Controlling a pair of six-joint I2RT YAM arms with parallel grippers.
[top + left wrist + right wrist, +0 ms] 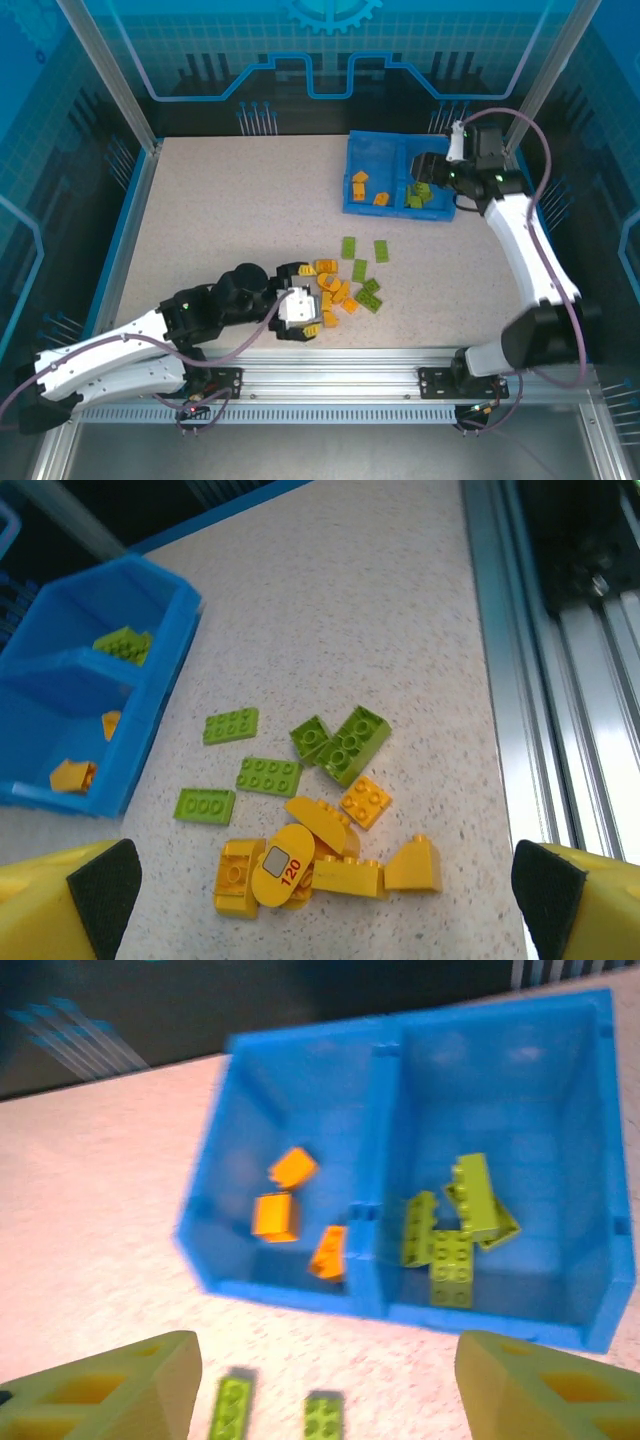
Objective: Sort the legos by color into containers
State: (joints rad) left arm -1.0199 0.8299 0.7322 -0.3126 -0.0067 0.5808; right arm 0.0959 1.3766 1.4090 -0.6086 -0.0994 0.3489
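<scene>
Loose legos lie mid-table: an orange pile (333, 292) with lime-green bricks (360, 270) behind and to its right. My left gripper (316, 298) is open high over the orange pile (300, 865), its fingertips (95, 895) wide to either side and nothing gripped. Green bricks (268, 776) lie just beyond. The blue tray (398, 150) holds orange bricks (274, 1215) in its left compartment and green bricks (452, 1260) in its right. My right gripper (428, 178) hovers open and holding nothing over the tray's near wall (300, 1295). Two green bricks (232, 1405) lie on the table between its fingers.
An aluminium rail (330, 375) runs along the table's near edge, close to the right of the left gripper (520, 680). Enclosure posts (110, 75) and transparent blue walls bound the table at the back and sides. The tray stands at the back right.
</scene>
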